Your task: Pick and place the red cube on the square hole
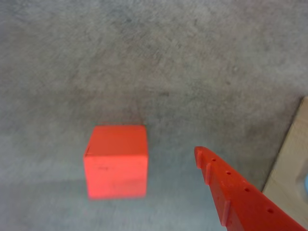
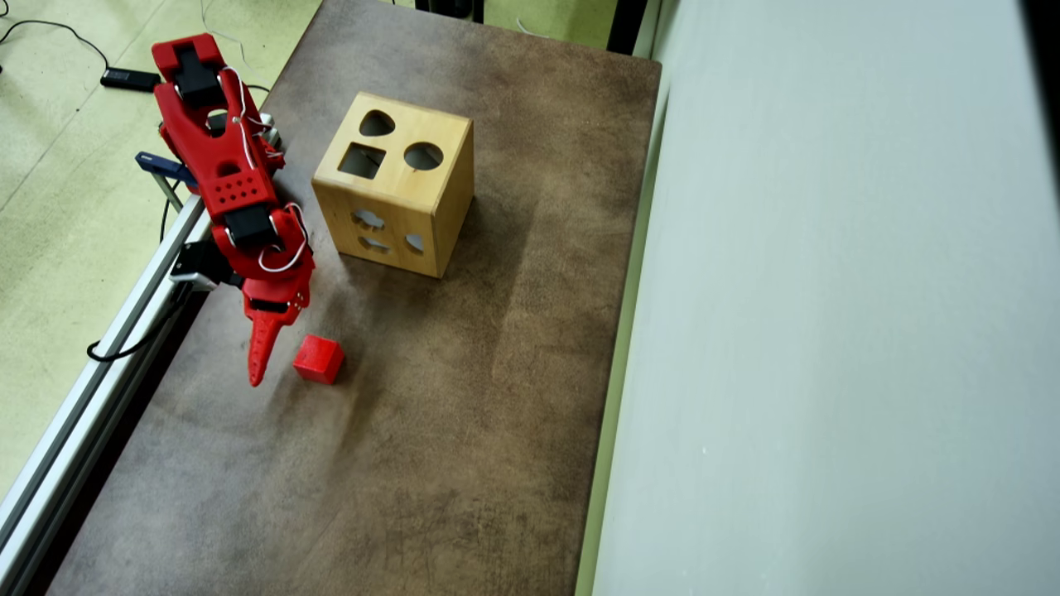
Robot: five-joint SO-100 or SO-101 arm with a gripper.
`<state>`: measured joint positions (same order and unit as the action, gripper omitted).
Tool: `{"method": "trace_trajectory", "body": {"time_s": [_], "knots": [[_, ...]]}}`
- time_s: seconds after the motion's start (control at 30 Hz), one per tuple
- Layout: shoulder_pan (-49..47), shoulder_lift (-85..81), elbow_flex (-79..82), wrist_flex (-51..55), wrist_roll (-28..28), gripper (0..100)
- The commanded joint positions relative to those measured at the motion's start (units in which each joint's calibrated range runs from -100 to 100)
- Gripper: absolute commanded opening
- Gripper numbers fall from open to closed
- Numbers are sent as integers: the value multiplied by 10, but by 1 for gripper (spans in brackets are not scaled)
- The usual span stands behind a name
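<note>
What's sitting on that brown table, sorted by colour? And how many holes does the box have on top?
Red: 1, the red cube
Light wood: 1, the wooden box
Total things on the table: 2

Holes in the box's top face: 3, the square hole, a round hole and a rounded-triangle hole

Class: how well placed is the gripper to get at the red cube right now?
Probably well placed. In the overhead view the gripper hangs just left of the red cube, nothing lying between them; the wooden box stands well clear. Its jaws are open.
</note>
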<state>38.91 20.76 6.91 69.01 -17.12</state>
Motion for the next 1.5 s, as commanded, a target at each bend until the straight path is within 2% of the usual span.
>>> {"method": "trace_trajectory", "body": {"time_s": [0.0,0.23,0.47,1.47], "knots": [[-4,0,-15,-54,-1,73],[-21,13,-14,-111,-5,73],[-66,41,-13,-113,-67,74],[-62,84,-2,-103,-55,74]]}}
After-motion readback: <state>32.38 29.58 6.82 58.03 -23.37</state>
